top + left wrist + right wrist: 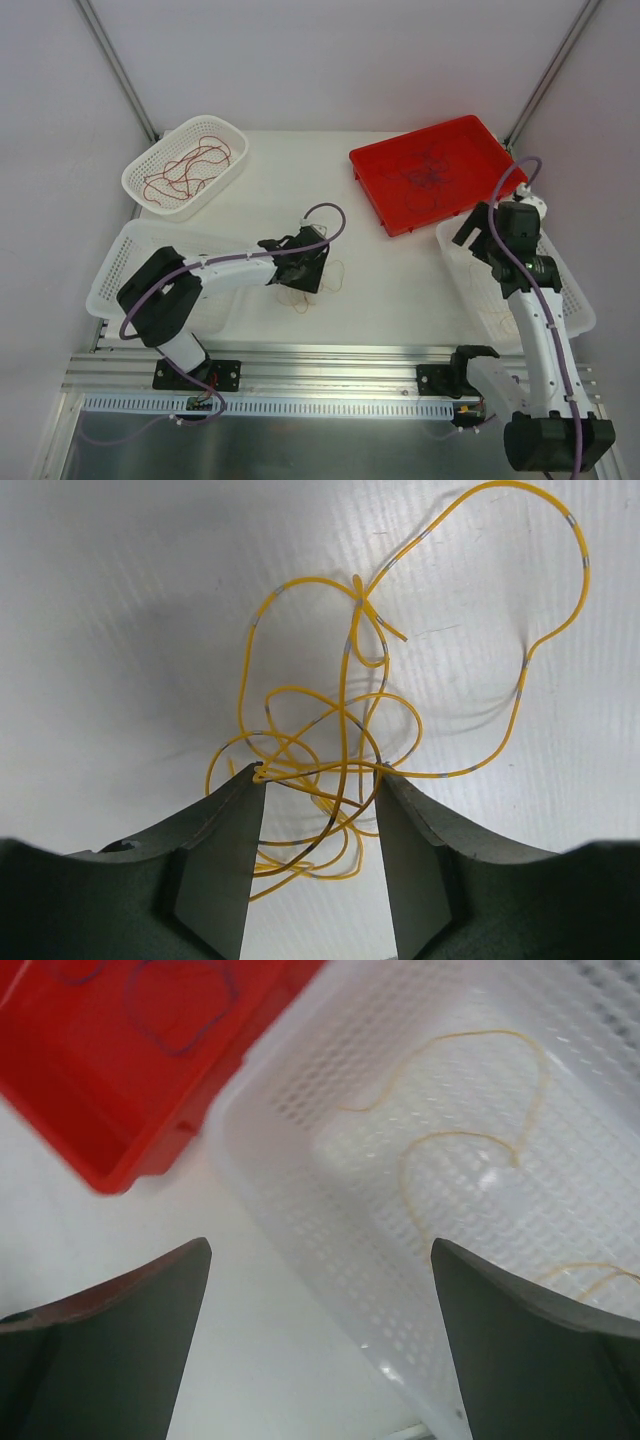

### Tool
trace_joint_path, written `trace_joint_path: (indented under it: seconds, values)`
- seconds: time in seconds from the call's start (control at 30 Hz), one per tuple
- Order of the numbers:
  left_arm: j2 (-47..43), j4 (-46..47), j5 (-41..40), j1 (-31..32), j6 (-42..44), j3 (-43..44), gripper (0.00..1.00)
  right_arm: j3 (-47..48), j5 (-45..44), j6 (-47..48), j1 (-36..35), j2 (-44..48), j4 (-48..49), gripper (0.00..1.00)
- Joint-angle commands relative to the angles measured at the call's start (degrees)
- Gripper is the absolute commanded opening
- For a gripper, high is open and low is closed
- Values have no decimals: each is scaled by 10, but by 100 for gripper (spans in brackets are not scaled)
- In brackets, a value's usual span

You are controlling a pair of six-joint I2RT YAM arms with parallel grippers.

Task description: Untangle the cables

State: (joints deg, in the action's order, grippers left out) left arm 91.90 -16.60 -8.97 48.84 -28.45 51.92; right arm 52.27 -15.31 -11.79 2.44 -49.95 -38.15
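Observation:
A tangled yellow cable (345,680) with grey bands lies on the white table. My left gripper (322,775) hangs low over it with its jaws partly apart. Several loops cross the gap between the jaws and nothing is pinched. In the top view the left gripper (300,265) sits mid-table over this yellow tangle (318,290). My right gripper (320,1250) is wide open and holds nothing. It hovers at the back-left corner of a white basket (300,1140) in which a pale yellow cable (470,1140) lies loose. From above, the right gripper (478,238) is at the right.
A red tray (400,215) at the back right holds a dark purple cable (425,180). A white basket (230,128) at the back left holds a red cable (190,168). Another white basket (115,265) lies at the front left, partly under the left arm. The right-hand basket (575,305) sits by the right arm.

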Motion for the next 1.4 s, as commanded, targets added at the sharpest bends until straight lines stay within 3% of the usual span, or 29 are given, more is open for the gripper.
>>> trace_joint_path:
  seconds: [0.0,0.13,0.3,0.4,0.53,0.63,0.97,1.07,1.2,1.27,1.37]
  values:
    - [16,-2,29,14,8,34,48,28,114,75,-80,-9,49,97]
    - [18,3,45,27,10,52,50,12,168,99,-213,-47,90,97]
    - [-24,3,30,28,0,40,57,-30,186,49,-289,-115,170,99]
    - [-57,3,19,28,-5,22,64,-52,191,23,-315,-165,221,91]
    - [-96,3,10,28,-15,-2,71,-62,223,4,-336,-249,290,69]
    - [-125,2,2,28,-25,-19,73,-58,237,-4,-357,-292,326,62]
    - [-134,2,-18,16,-28,-15,73,-50,266,-33,-386,-426,415,45]
    - [-110,2,-19,11,-21,5,72,-52,267,-34,-387,-444,425,34]
    - [-75,2,-21,2,-6,31,70,-58,269,-35,-388,-452,432,8]
    - [-56,2,-19,-5,-3,45,68,-60,269,-32,-388,-452,431,1]
    - [-33,2,-15,-11,1,57,65,-64,267,-30,-388,-443,424,1]
